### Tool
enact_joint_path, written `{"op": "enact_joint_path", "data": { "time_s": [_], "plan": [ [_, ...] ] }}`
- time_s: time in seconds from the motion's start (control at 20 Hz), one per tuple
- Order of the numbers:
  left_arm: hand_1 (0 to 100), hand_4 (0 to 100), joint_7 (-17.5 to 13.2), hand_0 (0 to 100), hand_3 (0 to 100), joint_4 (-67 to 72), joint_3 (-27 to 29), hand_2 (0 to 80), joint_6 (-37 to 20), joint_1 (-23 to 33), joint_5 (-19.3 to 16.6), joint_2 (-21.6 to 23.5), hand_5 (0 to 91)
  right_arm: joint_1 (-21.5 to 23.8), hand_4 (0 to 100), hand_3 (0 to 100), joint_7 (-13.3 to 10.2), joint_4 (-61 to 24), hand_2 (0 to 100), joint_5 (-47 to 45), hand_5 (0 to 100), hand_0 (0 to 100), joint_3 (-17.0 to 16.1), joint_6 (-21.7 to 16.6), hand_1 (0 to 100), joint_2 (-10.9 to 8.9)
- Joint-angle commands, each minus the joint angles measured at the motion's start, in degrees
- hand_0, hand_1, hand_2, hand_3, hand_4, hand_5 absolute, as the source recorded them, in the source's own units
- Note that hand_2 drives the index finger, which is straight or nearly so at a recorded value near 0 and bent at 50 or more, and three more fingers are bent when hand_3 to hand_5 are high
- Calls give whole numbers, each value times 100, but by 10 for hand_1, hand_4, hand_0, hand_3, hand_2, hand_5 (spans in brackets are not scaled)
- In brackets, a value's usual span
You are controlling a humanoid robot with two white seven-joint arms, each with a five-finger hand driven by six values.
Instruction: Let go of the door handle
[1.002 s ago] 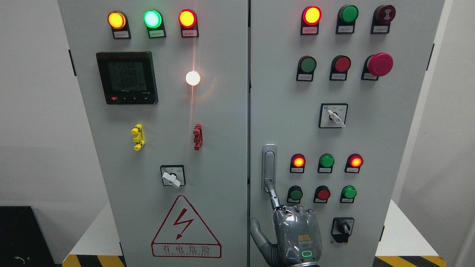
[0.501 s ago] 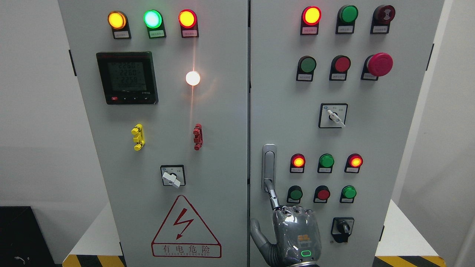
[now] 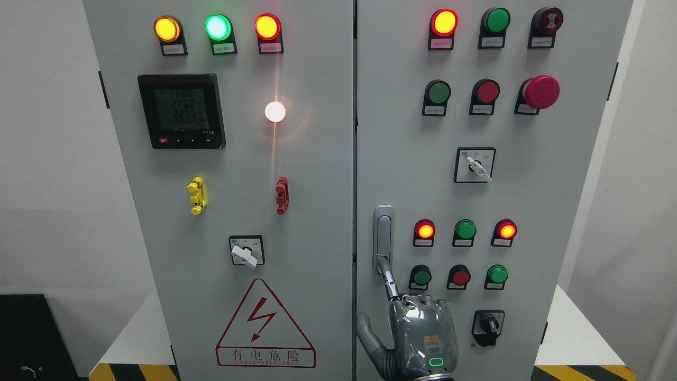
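The silver door handle (image 3: pixel 383 235) stands upright at the left edge of the right cabinet door (image 3: pixel 402 159). My right hand (image 3: pixel 420 330) comes up from the bottom edge just below it, its back towards the camera. Its index finger (image 3: pixel 390 280) stretches up and meets the handle's lower end, where the tip appears hooked on it. The other fingers are curled at the knuckles and the thumb (image 3: pixel 367 330) hangs to the left. The door looks closed, flush with the left door (image 3: pixel 317 211). My left hand does not show.
Around the handle sit lit indicator lamps (image 3: pixel 425 230), push buttons (image 3: pixel 421 277) and a black rotary switch (image 3: pixel 487 325) close to my hand's right. The left door carries a meter (image 3: pixel 181 111), a selector switch (image 3: pixel 246 251) and a red warning triangle (image 3: pixel 264 325).
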Motion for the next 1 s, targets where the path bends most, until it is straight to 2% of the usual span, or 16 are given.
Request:
{"op": "enact_joint_path", "data": {
  "time_s": [0.0,0.95],
  "plan": [
    [556,0,-4,120,0,0,0,0,-5,0,0,0,0,23,1000,1000,3,26,40,0,1000,519,-23,4,287,0],
    [556,0,-4,120,0,0,0,0,-5,0,0,0,0,23,1000,1000,12,70,59,0,1000,520,-15,4,289,0]
  ]
}}
